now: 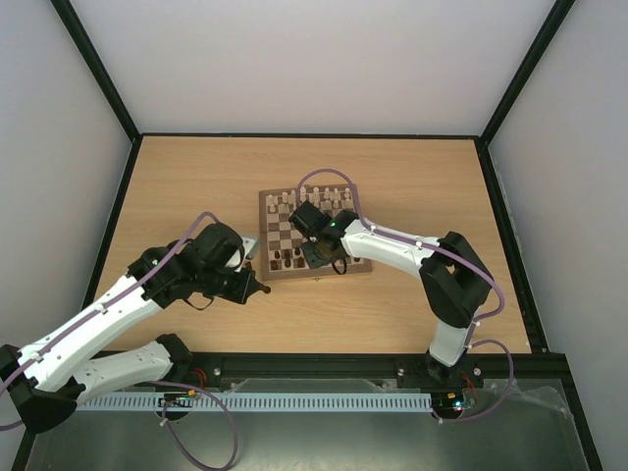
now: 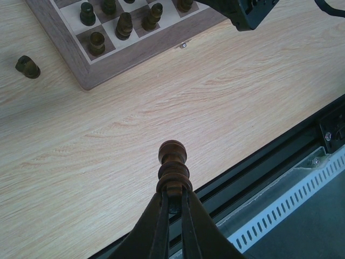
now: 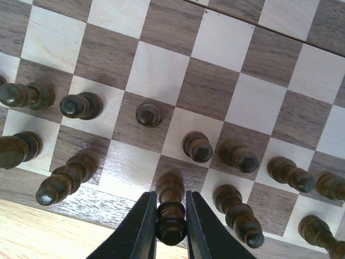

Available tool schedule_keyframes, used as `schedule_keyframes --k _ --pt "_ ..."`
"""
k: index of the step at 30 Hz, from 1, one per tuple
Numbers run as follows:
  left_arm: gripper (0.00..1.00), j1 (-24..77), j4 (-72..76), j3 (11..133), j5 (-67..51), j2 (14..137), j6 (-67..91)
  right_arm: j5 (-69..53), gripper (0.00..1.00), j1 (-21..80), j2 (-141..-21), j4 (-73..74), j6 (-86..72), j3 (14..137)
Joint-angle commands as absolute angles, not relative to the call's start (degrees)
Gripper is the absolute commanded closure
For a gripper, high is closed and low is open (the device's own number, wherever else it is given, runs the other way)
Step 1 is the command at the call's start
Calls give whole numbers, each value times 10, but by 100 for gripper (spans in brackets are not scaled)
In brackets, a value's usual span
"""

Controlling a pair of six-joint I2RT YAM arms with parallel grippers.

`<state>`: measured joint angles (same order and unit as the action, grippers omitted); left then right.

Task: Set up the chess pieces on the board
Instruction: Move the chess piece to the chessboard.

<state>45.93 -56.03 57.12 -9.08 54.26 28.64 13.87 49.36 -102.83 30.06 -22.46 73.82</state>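
Observation:
The board (image 1: 365,263) lies mid-table, with cream pieces along its far side and dark brown chess pieces (image 1: 294,257) on its near rows. My right gripper (image 3: 171,202) is shut on a dark piece (image 3: 171,189) that stands on a dark square in the near row, with other dark pieces (image 3: 197,147) standing round it. My left gripper (image 2: 172,193) is shut on the narrow end of another dark piece (image 2: 172,162) and holds it over bare table, near and left of the board's corner (image 2: 86,81). In the top view the left gripper (image 1: 259,288) is just off the board's near left corner.
One dark piece (image 2: 27,66) stands upright on the table left of the board. The right gripper's body (image 2: 248,12) hangs over the board's near edge. A black rail (image 2: 259,162) and a white slotted strip (image 2: 291,208) run along the table's near edge.

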Motion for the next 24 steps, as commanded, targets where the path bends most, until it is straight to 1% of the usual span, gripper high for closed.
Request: schedule_keyframes --k 1,15,17,23,24 --pt "98 456 -555 569 -100 547 279 149 85 490 -1003 323 -226 726" --pt "98 456 -550 579 -100 567 274 150 83 490 -1003 320 -225 718" --pt "97 456 -548 579 -101 570 274 149 80 490 -1005 318 -225 716" --pt "98 456 -541 579 -101 579 272 145 61 490 -997 315 -226 719" --pt "98 456 -540 580 -102 582 272 143 59 490 -992 315 -225 720"
